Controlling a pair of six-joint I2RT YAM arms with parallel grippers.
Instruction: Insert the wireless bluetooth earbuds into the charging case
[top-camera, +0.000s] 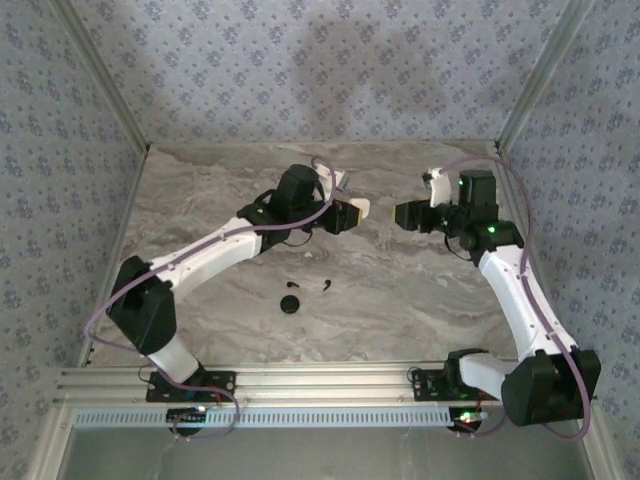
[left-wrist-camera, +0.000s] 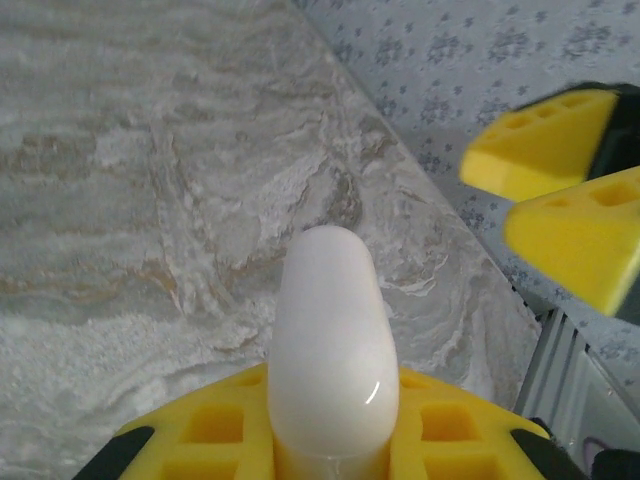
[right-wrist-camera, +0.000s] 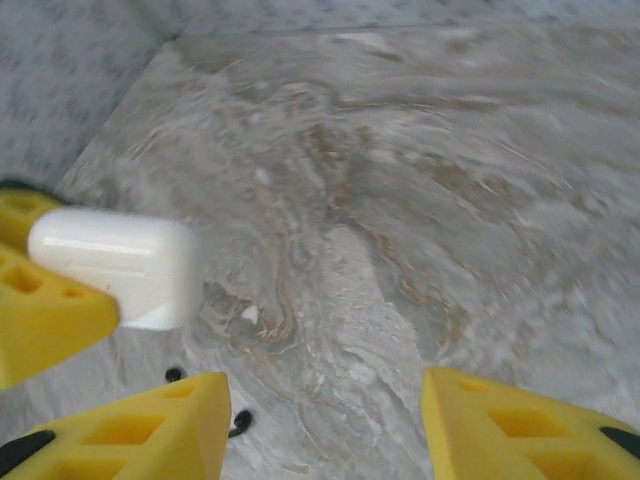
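Observation:
My left gripper (top-camera: 350, 213) is shut on the white charging case (top-camera: 361, 208), which sticks out from between its yellow pads (left-wrist-camera: 215, 425) as a smooth closed capsule (left-wrist-camera: 330, 340), held above the table. My right gripper (top-camera: 400, 215) faces it from the right, a short gap away, open and empty (right-wrist-camera: 325, 425). Its view shows the case (right-wrist-camera: 120, 265) in the left gripper's yellow fingers (right-wrist-camera: 45, 315). Two tiny black earbuds (top-camera: 328, 285) (top-camera: 290, 286) lie on the marble table, below and nearer than both grippers. In the right wrist view they are two black specks (right-wrist-camera: 240, 422) (right-wrist-camera: 174, 375) beside my left finger.
A round black disc (top-camera: 291, 303) lies just in front of the left earbud. The marble table (top-camera: 400, 310) is walled by patterned panels on three sides, with an aluminium rail (top-camera: 330, 385) along the near edge. The right gripper's yellow fingers (left-wrist-camera: 575, 235) show at the right in the left wrist view.

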